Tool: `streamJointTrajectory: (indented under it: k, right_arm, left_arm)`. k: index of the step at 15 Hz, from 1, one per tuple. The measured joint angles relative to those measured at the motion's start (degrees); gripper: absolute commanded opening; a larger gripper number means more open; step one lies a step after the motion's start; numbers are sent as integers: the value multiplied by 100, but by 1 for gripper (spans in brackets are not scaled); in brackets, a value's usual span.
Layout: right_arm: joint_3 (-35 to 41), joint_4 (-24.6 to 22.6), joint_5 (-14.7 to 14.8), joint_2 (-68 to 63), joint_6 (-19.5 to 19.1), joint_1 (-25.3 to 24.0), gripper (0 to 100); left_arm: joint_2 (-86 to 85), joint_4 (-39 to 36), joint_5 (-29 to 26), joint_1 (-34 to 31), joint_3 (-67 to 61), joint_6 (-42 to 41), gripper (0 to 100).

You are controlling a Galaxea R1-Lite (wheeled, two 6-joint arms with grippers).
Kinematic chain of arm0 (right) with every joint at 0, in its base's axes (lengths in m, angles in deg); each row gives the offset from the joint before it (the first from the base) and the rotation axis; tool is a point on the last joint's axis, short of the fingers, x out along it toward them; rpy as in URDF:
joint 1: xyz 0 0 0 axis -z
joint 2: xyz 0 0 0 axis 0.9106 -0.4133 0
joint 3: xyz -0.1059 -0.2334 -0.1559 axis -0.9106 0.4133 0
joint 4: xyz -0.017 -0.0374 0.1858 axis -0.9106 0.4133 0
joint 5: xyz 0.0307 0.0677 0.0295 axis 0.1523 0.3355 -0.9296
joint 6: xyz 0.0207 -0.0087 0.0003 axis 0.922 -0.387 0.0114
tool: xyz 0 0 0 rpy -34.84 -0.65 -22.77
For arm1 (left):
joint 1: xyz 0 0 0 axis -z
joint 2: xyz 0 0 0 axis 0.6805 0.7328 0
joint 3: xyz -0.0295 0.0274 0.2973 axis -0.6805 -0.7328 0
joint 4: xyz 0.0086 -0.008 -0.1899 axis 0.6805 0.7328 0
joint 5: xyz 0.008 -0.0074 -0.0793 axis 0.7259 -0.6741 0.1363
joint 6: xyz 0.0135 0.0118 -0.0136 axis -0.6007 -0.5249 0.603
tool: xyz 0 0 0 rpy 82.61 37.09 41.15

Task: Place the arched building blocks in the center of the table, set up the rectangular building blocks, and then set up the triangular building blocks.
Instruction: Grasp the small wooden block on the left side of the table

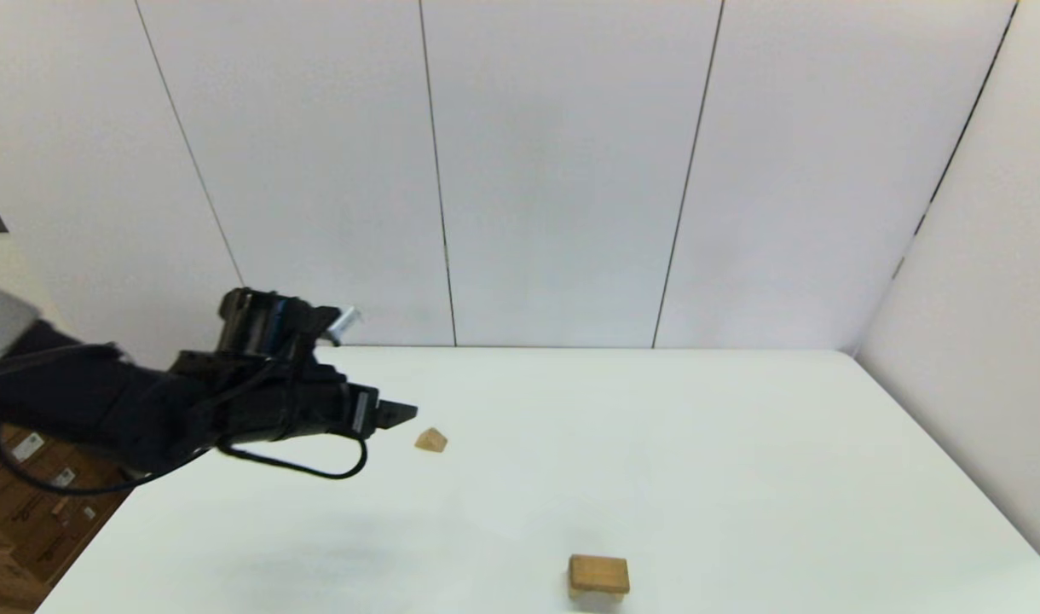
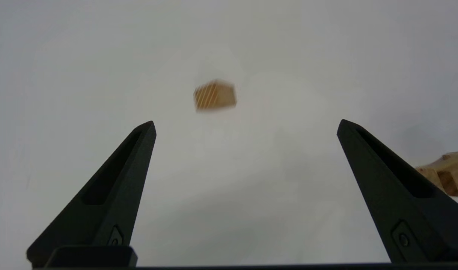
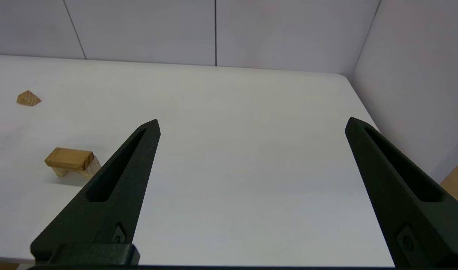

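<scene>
Over the left side of the white surface (image 1: 656, 443), the left gripper (image 2: 246, 125) hangs with its fingers (image 2: 116, 187) spread wide and empty, touching nothing, the small triangular block (image 1: 431, 440) lying on the surface just beyond the tips. Nearer the front edge, the rectangular slab (image 1: 599, 573) rests flat on top of the arched block (image 3: 92, 167), well apart from the wedge. The right gripper (image 3: 251, 123) is held at the right side, its fingers (image 3: 112, 187) likewise wide apart and holding nothing.
</scene>
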Motion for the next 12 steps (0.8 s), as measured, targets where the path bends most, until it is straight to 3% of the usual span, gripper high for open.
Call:
streamJointTrajectory:
  k: [6,12]
  right_arm:
    - [0,-2,0,0,2,0,100]
    - [0,0,0,0,0,0,100]
  left_arm:
    - [1679,2361,-939,-143,2972,-2150,100]
    - [2481,4225,-1115,-656,4751,-3978,100]
